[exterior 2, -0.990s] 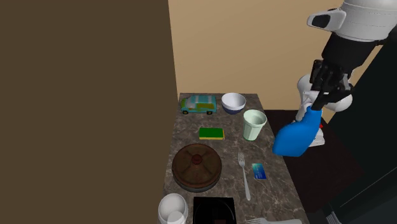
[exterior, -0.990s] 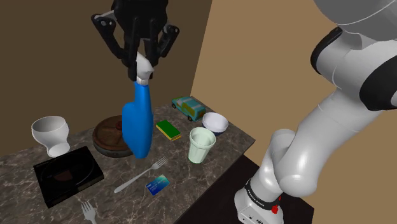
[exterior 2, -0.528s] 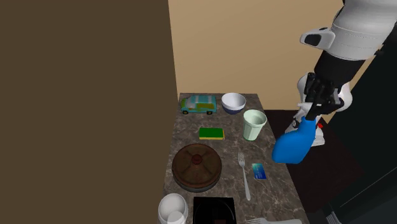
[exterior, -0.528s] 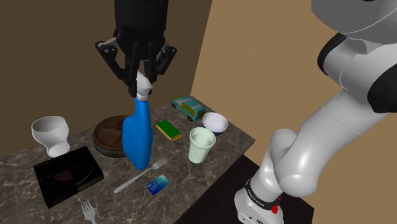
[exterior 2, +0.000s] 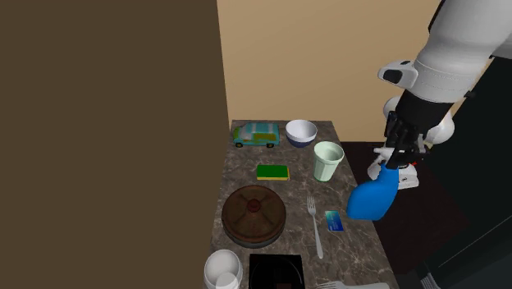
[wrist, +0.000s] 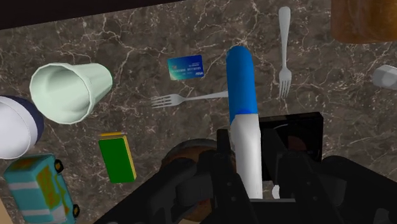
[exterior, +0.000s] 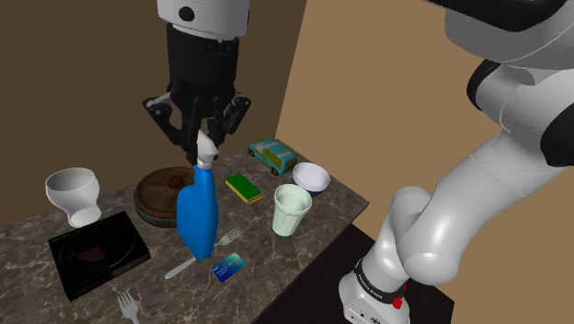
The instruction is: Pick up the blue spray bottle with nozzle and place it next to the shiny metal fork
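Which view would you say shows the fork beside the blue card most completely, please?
The second exterior view: the fork lies whole and unobstructed there. In the shoulder and wrist views, the blue spray bottle covers part of it.

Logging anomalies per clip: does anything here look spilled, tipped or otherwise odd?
Nothing spilled or broken. Only the bottle stands out: it hangs slightly tilted over the fork, clasped by its white nozzle alone.
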Robot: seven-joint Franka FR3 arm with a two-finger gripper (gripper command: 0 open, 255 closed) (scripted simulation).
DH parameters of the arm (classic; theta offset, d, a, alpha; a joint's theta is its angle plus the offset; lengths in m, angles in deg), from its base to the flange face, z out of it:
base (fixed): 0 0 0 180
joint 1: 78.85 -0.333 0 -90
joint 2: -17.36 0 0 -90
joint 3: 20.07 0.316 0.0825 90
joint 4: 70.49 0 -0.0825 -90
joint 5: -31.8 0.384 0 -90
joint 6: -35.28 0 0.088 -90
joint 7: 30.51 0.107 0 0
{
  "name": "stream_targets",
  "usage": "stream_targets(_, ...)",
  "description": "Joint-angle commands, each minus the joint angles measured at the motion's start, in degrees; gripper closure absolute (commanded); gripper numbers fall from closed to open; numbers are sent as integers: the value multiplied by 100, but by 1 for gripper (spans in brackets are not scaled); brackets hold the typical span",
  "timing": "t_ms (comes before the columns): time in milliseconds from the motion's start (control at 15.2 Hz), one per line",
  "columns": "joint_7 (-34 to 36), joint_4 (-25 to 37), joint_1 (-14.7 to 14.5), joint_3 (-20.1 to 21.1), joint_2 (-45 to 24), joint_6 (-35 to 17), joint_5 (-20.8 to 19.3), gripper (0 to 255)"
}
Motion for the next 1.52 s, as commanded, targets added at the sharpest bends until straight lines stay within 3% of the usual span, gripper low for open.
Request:
stream_targets(0,-12,-223,-5,-2,54,-176,18,255)
stream_targets(1452,-31,-2005,-54,65,138,-1877,84,255)
